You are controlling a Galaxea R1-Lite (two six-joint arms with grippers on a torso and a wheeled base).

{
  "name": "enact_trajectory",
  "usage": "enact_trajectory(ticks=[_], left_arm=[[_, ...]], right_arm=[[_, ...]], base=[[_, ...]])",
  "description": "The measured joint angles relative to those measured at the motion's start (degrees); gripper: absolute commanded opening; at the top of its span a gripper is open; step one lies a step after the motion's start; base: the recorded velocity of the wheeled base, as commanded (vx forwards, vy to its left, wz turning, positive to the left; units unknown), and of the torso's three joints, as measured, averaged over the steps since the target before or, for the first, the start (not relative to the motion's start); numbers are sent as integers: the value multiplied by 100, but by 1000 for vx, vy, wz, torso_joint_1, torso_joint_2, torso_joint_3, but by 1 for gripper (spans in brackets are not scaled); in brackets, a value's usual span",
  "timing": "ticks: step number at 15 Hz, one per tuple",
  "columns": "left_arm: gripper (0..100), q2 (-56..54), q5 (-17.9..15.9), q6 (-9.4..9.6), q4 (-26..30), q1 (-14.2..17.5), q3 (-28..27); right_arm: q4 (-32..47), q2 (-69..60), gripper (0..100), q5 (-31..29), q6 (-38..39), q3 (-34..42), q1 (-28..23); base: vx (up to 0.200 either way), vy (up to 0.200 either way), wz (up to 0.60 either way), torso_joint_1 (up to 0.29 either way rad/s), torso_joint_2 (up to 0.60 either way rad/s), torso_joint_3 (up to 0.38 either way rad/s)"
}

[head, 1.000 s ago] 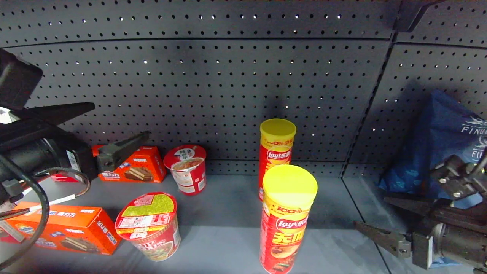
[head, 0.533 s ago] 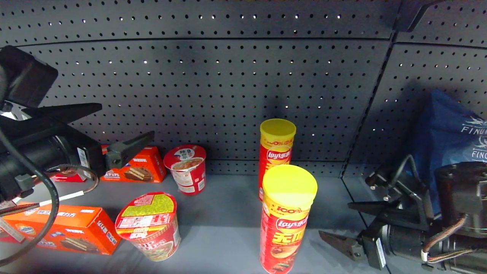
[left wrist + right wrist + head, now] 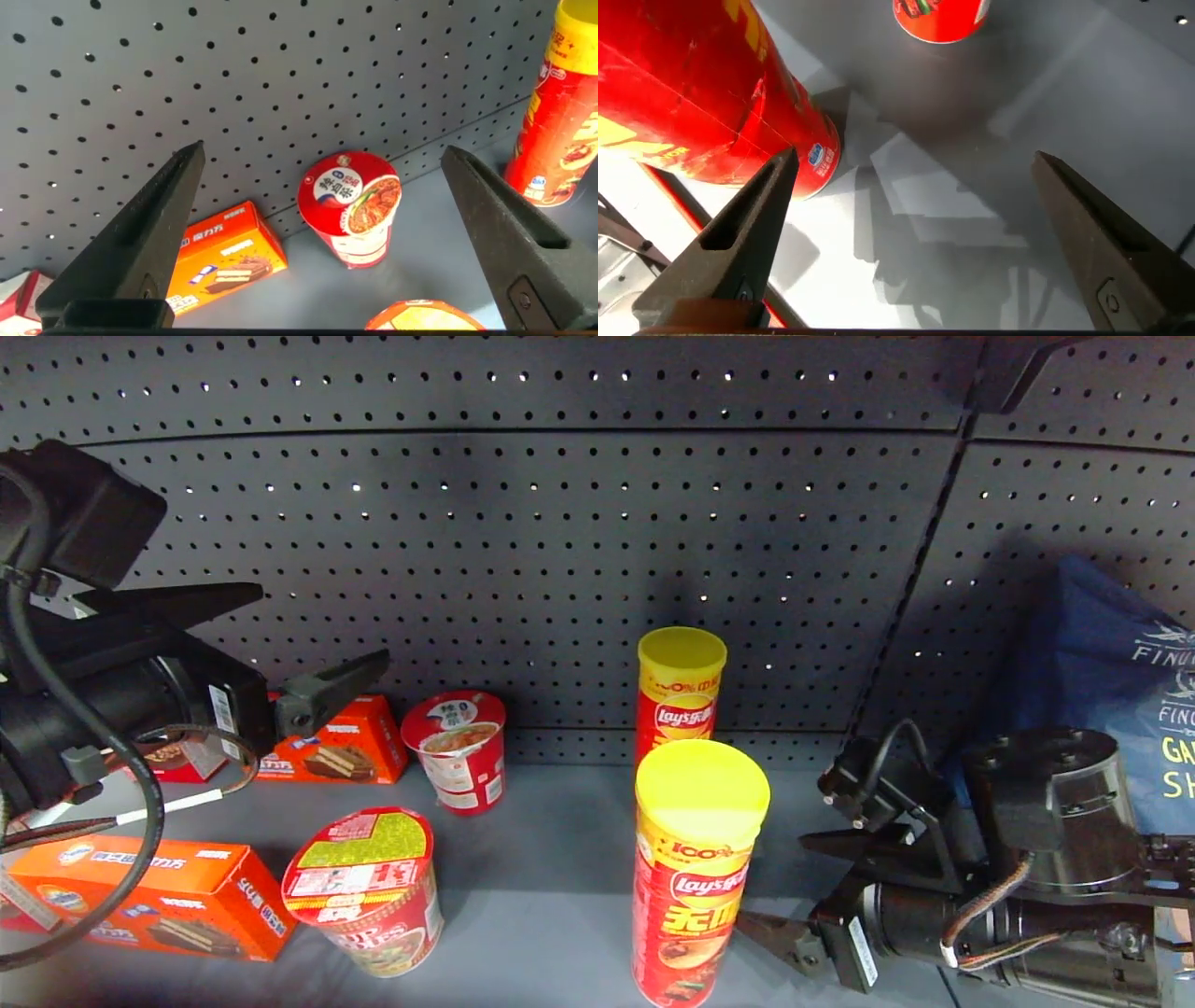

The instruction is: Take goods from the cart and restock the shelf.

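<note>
Two red chip cans with yellow lids stand on the grey shelf (image 3: pixel 560 859), a front one (image 3: pixel 700 868) and a rear one (image 3: pixel 680 700). My right gripper (image 3: pixel 773 882) is open just right of the front can's lower part, its near finger close against the can. In the right wrist view that gripper (image 3: pixel 915 161) is empty, with the front can (image 3: pixel 701 103) beside one finger and the rear can's base (image 3: pixel 938 14) farther off. My left gripper (image 3: pixel 325 623) hangs open and empty above the shelf's left side. In its wrist view the left gripper (image 3: pixel 324 154) faces the rear cup noodle (image 3: pixel 350 205).
A front cup noodle (image 3: pixel 366 887) and a rear cup noodle (image 3: pixel 457 747) stand left of the cans. Orange snack boxes lie at the front left (image 3: pixel 159 896) and the back left (image 3: pixel 336 742). A blue bag (image 3: pixel 1111 681) stands at the right of the shelf. A pegboard wall closes the back.
My right gripper has moved left along the shelf up to the front chip can, which shifted slightly left. My left gripper has edged right.
</note>
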Motion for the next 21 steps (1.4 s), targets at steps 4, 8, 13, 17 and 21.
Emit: enact_trajectory(ticks=[4, 8, 13, 17, 21], left_arm=[[100, 6, 0, 0, -1, 0, 35], [100, 2, 0, -2, -4, 7, 68], [100, 0, 0, -2, -4, 5, 104], [100, 0, -2, -2, -1, 5, 112], [100, -16, 9, -5, 11, 11, 132]], right_arm=[[-105, 141, 100, 0, 0, -46, 96], [-154, 207, 100, 0, 0, -50, 113], [-299, 395, 100, -72, 0, -651, -837], [-414, 880, 100, -145, 0, -1224, -1211], [-488, 1409, 100, -149, 2, -1715, -1235]], base=[[0, 0, 0, 0, 0, 0], [0, 0, 0, 0, 0, 0], [0, 0, 0, 0, 0, 0], [0, 0, 0, 0, 0, 0], [0, 0, 0, 0, 0, 0]])
